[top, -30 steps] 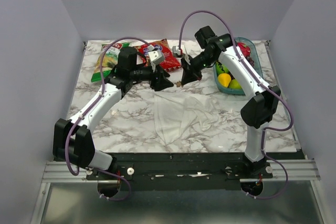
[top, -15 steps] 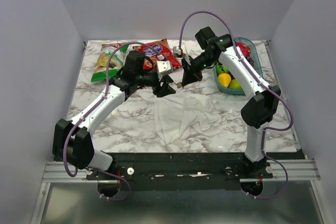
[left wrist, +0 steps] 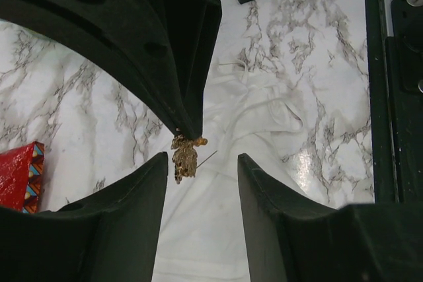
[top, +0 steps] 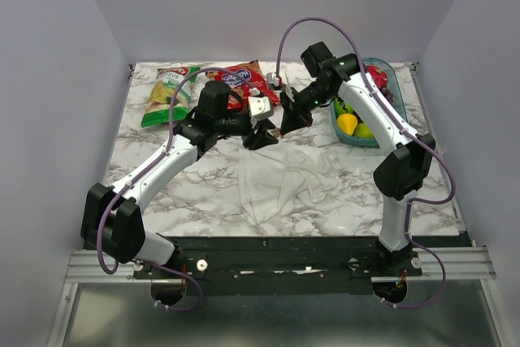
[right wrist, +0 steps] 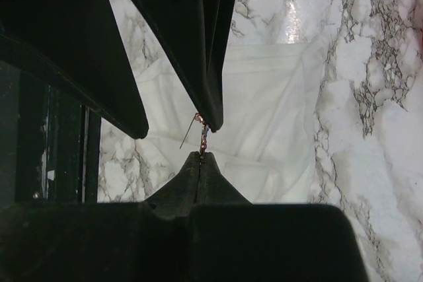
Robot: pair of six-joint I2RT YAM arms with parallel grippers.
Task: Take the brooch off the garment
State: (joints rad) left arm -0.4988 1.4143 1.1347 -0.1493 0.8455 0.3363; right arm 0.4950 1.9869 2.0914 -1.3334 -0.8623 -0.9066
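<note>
Marbled table (top: 203, 191), white garment (top: 284, 180) crumpled at mid-table, left gripper (left wrist: 201, 158) parted wide and holding nothing, right gripper (right wrist: 200, 158) pinched closed on small gold-brown brooch (left wrist: 184, 158), brooch between the left fingers, over the garment, pin wire exposed.

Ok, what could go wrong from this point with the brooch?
The right gripper pinches the brooch only at its fingertips, so it may slip and fall on the garment. Its pin wire sticks out sideways; the open left gripper, very near, could bend it or knock the brooch loose when closing.
</note>
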